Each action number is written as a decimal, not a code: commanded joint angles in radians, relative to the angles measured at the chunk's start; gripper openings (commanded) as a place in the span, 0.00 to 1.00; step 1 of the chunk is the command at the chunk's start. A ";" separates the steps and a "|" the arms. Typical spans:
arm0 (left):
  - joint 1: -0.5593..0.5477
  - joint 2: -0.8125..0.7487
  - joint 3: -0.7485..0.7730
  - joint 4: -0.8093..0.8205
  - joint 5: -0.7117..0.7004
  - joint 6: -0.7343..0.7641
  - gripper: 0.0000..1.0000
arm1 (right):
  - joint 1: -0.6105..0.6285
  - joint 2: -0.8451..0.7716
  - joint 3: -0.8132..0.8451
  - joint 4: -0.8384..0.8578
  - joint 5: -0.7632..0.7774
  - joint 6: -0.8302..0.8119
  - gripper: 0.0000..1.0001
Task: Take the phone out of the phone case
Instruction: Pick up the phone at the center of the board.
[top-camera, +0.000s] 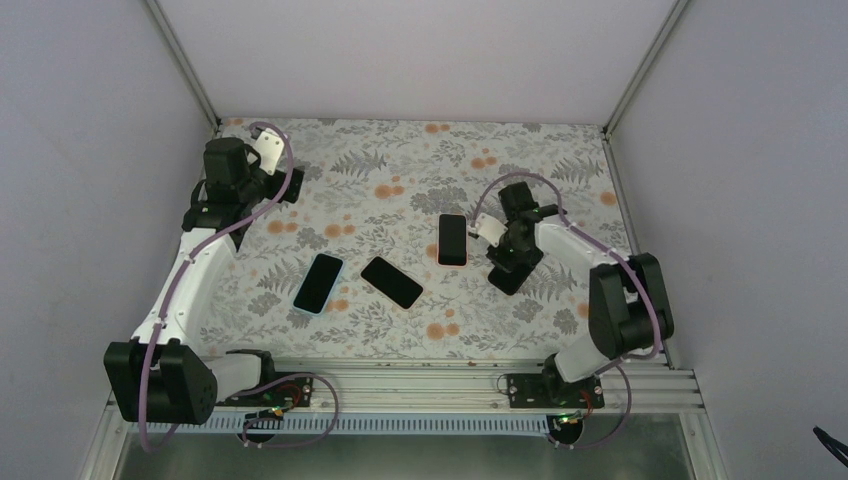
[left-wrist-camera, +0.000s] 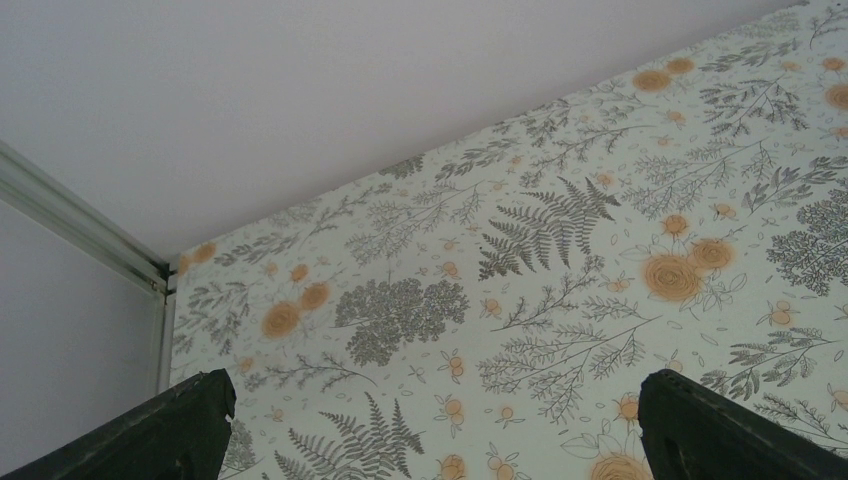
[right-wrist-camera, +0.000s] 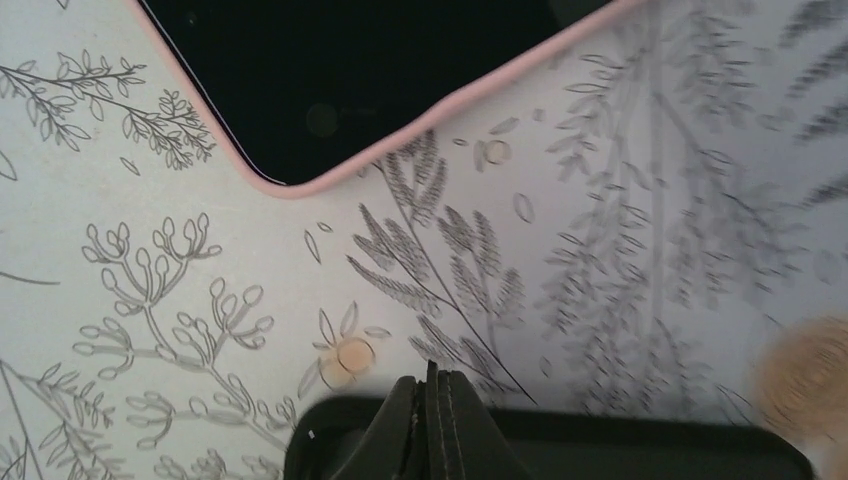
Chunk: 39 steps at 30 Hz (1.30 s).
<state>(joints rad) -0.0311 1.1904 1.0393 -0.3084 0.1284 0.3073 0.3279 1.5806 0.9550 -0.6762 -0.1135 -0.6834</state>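
Observation:
A phone with a dark screen in a pink phone case (top-camera: 452, 240) lies flat right of the table's middle. One of its corners (right-wrist-camera: 300, 90) fills the top of the right wrist view. My right gripper (top-camera: 510, 262) is just to the right of it, low over the cloth and apart from it. Its fingers (right-wrist-camera: 432, 375) are pressed together with nothing showing between them. A flat black thing with a rounded corner (right-wrist-camera: 600, 450) lies under the fingers; I cannot tell if they touch it. My left gripper (top-camera: 285, 185) is open at the far left (left-wrist-camera: 435, 378), over bare cloth.
A phone in a light blue case (top-camera: 318, 283) and a black phone (top-camera: 392, 282) lie side by side at the middle front. The floral cloth (top-camera: 400, 170) covers the table. Walls close in the left, back and right sides.

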 joint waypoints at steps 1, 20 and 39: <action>-0.001 -0.001 -0.017 0.017 0.005 0.016 1.00 | 0.048 0.072 0.040 0.015 -0.002 0.018 0.04; 0.002 0.010 -0.038 0.036 0.004 0.025 1.00 | 0.273 0.391 0.324 -0.060 -0.085 0.042 0.04; 0.006 -0.020 -0.081 0.060 0.010 0.058 1.00 | 0.266 0.360 0.602 -0.173 -0.254 -0.015 0.60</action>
<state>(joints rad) -0.0288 1.2022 0.9749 -0.2642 0.1062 0.3336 0.6273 2.0476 1.5707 -0.7898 -0.3134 -0.6090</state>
